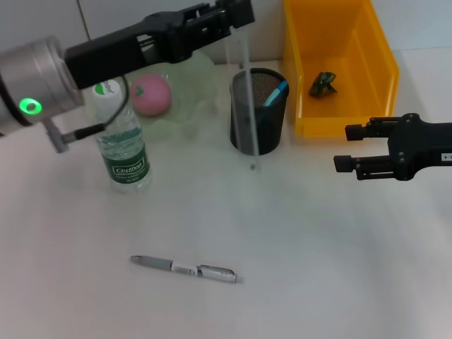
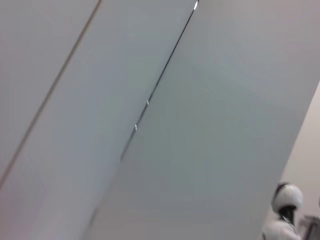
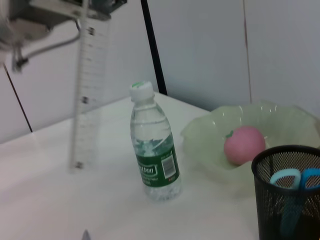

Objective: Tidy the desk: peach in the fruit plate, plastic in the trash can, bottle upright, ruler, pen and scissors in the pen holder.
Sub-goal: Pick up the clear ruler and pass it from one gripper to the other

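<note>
While scissors (image 1: 277, 92) fill the holder (image 1: 258, 111), plastic (image 1: 323, 84) lies binned (image 1: 353, 127).

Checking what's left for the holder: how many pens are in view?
1. The pen lies flat on the table, near the front edge, well in front of the pen holder. Another could be hidden inside the holder's mesh.
</note>
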Robot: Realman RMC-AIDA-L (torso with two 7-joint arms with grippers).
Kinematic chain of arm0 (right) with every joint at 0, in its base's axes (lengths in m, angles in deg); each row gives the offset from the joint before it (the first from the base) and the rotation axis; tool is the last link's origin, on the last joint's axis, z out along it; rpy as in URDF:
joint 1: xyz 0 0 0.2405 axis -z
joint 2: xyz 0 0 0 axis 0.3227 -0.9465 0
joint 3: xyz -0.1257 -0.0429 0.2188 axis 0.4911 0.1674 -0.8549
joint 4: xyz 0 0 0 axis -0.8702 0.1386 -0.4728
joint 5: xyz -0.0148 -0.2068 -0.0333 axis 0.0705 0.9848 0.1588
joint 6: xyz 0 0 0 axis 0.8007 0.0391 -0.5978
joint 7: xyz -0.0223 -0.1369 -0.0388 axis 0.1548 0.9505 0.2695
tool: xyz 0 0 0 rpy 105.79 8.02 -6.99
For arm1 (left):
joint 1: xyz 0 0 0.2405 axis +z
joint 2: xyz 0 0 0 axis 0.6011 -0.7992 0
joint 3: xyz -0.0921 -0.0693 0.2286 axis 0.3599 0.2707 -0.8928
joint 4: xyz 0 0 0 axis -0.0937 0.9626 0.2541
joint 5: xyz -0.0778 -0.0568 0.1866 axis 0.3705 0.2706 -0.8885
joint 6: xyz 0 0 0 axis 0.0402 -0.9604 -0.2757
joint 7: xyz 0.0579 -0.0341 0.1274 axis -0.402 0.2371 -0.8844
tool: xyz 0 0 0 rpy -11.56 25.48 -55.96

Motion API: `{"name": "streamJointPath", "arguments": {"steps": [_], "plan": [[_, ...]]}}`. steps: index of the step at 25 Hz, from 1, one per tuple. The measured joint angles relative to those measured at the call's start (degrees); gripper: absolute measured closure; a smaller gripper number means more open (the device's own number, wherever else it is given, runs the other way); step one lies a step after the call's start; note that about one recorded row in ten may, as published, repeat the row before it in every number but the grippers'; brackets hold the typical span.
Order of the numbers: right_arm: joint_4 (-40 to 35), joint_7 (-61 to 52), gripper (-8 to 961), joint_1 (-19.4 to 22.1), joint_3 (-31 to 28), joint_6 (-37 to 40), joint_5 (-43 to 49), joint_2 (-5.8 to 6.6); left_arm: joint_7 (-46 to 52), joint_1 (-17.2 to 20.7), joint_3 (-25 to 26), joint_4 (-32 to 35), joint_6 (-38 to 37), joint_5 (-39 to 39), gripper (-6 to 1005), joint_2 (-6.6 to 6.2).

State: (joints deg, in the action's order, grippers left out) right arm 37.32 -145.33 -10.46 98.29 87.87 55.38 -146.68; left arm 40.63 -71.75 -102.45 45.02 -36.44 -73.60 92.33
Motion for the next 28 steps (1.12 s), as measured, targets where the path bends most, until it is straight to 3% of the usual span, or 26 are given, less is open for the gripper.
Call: {"name": "streamJointPath", "arguments": {"steps": [2, 3, 4, 6, 8, 9, 11, 12, 13, 14, 15, 20, 23, 28], "plan": [[0.0, -0.02, 218, 0.38, -0.13, 0.11, -0.82, -0.16, -8.01, 0.39, -4.17, -3.21, 1.82, 6.91, 626, 0.03], [0.0, -0.02, 218, 0.83, -0.27, 0.37, -1.59, -0.28, -16.79, 0.86, -8.79, -6.63, 3.37, 15.36, 626, 0.04], [0.0, -0.02, 218, 0.83, -0.27, 0.37, -1.59, -0.28, -16.79, 0.86, -8.79, -6.63, 3.37, 15.36, 626, 0.04], [-0.05, 0.02, 219, 1.27, -0.34, 0.49, -1.98, -0.5, -24.49, 1.33, -13.49, -9.71, 4.24, 24.04, 626, 0.04], [-0.09, 0.69, 219, 1.99, -0.36, 0.35, -2.29, -1.02, -37.01, 2.4, -24.21, -13.88, 5.59, 40.79, 626, 0.06], [-0.08, 1.24, 219, 2.24, -0.38, 0.16, -2.69, -1.25, -37.01, 2.4, -24.21, -13.88, 5.59, 40.79, 626, 0.06], [-0.07, 2.03, 220, 2.61, -0.43, -0.11, -3.36, -1.54, -44.92, 3.71, -32.98, -14.76, 6.99, 52.64, 626, 0.07], [-0.03, 3.09, 220, 3.04, -0.47, -0.47, -4.43, -1.85, -44.92, 3.71, -32.98, -14.76, 6.99, 52.64, 626, 0.07], [0.19, 4.59, 220, 3.57, -0.52, -0.98, -6.04, -2.32, -51.84, 4.99, -40.66, -14.37, 8.67, 62.27, 626, 0.08], [0.51, 6.17, 220, 3.96, -0.55, -1.6, -7.55, -2.7, -53.41, 5.22, -42.39, -14.18, 9.1, 64.46, 626, 0.07], [1.01, 7.55, 221, 4.28, -0.53, -2.1, -8.93, -3.07, -57.73, 5.71, -47.26, -13.51, 10.51, 70.99, 626, 0.08], [8.21, 17.56, 222, 4.51, -0.46, -4.0, -17.77, -3.44, -67.42, 6.62, -56.24, -10.16, 16.04, 82.56, 626, 0.07], [14.05, 25.65, 223, 3.2, 0.0, -4.6, -21.36, -3.5, -71.77, 6.83, -59.57, -7.28, 21.2, 86.83, 626, 0.07], [22.77, 34.02, 224, 0.64, -0.09, -5.14, -25.11, -3.63, -76.52, 6.7, -63.08, -5.77, 22.92, 90.33, 626, 0.08]]}}
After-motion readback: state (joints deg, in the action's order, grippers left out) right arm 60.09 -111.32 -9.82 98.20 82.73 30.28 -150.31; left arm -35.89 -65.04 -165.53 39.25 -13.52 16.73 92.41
